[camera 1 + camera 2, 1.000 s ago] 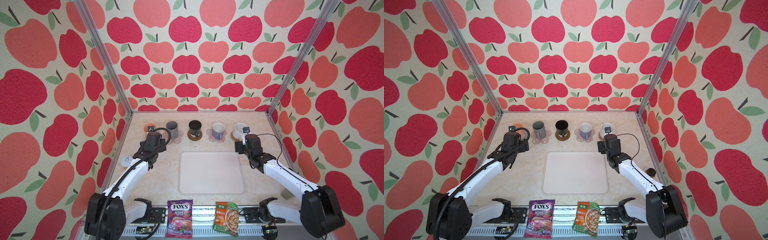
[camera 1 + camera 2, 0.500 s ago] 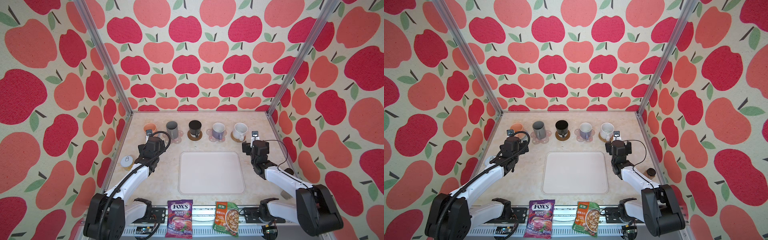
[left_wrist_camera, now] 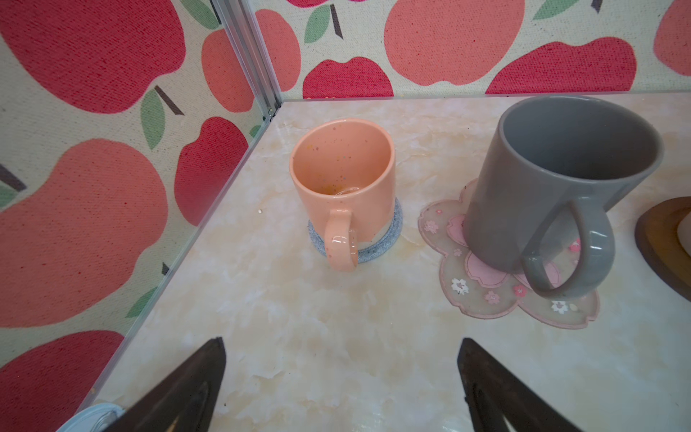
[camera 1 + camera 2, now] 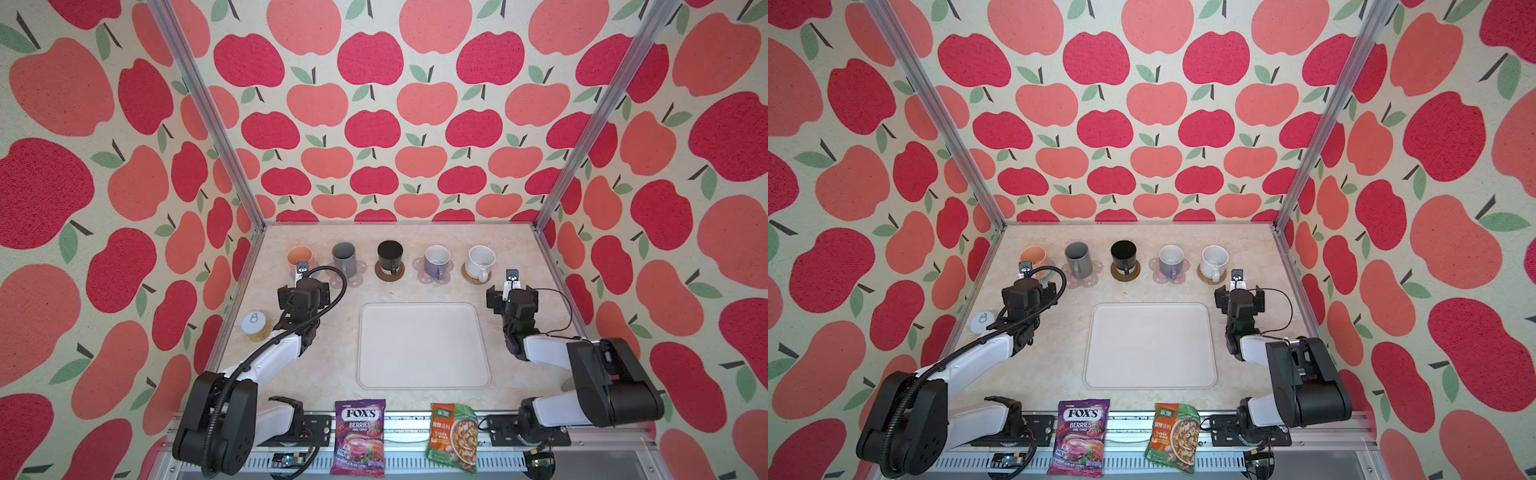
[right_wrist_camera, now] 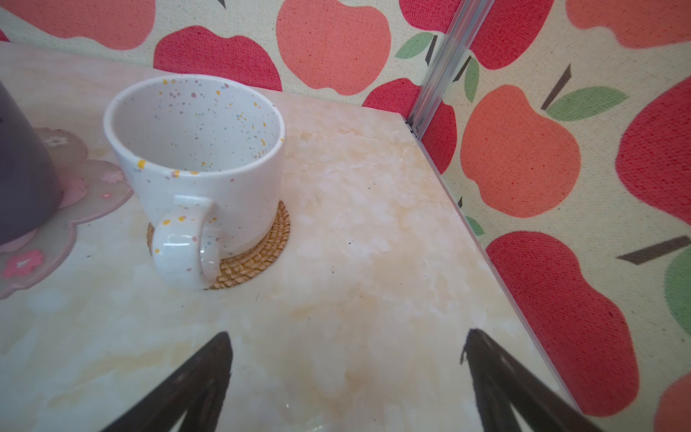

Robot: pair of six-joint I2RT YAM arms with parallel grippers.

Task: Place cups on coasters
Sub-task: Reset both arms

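Observation:
Five cups stand upright in a row at the back, each on a coaster. The peach cup sits on the blue-grey mat, and the grey cup on a pink flower. The black cup is on the brown disc. The lavender cup rests on a pink flower, and the speckled white cup on rattan. My left gripper is open just in front of the peach cup. My right gripper is open, in front and right of the white cup.
A large pale tray lies mid-table between the arms. A ring-pull tin sits by the left wall. A candy bag and a soup packet lie at the front edge. Apple-print walls close three sides.
My right gripper opened fully, left the speckled white cup on its rattan mat and drew back toward the front right. My left gripper stayed just in front of the peach cup.

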